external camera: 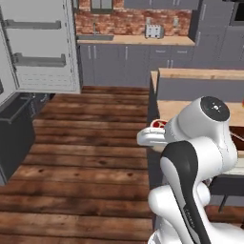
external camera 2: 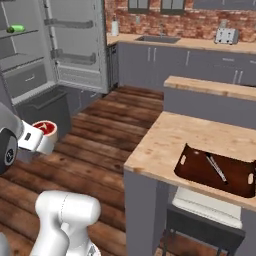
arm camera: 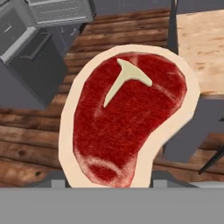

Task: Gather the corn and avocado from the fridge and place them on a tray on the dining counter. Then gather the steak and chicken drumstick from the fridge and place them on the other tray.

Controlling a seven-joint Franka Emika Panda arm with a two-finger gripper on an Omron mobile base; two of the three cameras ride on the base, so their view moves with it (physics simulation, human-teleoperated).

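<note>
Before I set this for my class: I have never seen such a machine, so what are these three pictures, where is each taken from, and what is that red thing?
It is a computer-drawn kitchen with a white robot arm on a base that can drive. Two pictures come from cameras on that base, behind the arm to its left and right. The third comes from a camera on the arm's hand, looking along its pincer. The red thing is a raw steak with a pale rim of fat and a T-shaped bone; the pincer holds it, so it looms large in the hand picture. From the right you see the fridge standing open and a wooden counter carrying a dark tray. Something thin lies in the tray; I cannot tell what.
</note>
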